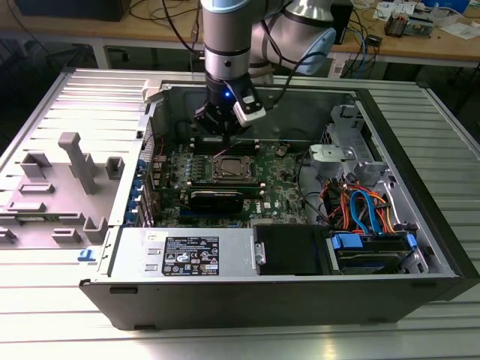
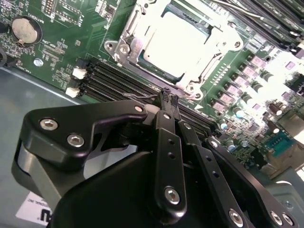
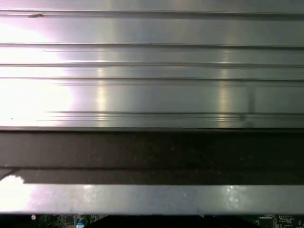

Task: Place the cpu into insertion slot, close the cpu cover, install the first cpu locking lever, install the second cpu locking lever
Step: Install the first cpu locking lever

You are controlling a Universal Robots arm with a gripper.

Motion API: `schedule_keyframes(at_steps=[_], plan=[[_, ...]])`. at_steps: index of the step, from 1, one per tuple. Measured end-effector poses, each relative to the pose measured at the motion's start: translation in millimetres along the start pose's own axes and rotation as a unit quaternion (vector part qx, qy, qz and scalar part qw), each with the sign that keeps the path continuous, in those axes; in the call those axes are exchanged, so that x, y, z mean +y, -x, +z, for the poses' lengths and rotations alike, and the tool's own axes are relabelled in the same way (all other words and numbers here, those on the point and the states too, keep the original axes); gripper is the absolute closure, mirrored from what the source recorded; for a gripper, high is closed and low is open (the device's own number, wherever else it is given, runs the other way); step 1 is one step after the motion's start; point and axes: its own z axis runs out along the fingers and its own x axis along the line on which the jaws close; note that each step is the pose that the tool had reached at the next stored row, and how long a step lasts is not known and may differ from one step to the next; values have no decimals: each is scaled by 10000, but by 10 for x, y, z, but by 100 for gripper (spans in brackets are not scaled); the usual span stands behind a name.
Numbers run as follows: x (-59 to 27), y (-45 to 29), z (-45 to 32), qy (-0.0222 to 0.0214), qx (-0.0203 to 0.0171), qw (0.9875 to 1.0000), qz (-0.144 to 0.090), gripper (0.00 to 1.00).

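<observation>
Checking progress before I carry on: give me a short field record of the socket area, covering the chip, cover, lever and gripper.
chip: small flat square silvery-grey cpu, seated in the square metal-rimmed insertion slot
cover: thin silvery square-frame cpu cover, lying closed over the chip's edges
gripper: black gripper, fingers together, at the socket's edge by the long black memory slots
lever: thin wire lever right at the fingertips; cannot tell whether it is gripped or only touched

The arm (image 1: 225,34) is a silver-grey tube with a pale blue joint cap (image 1: 229,4) and a black wrist (image 1: 223,77) (a small blue light (image 1: 226,94) glows there); the tool (image 2: 167,100) is matt black links with silver screws (image 2: 172,195).
</observation>
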Motion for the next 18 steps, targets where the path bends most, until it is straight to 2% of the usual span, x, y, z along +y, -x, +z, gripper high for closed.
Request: schedule_keyframes(at_steps=[9, 13, 18], plan=[[5, 100, 68, -2, 1, 10000, 1, 89], [5, 164, 92, -19, 0, 10000, 3, 89], [6, 222, 117, -21, 1, 10000, 3, 89]])
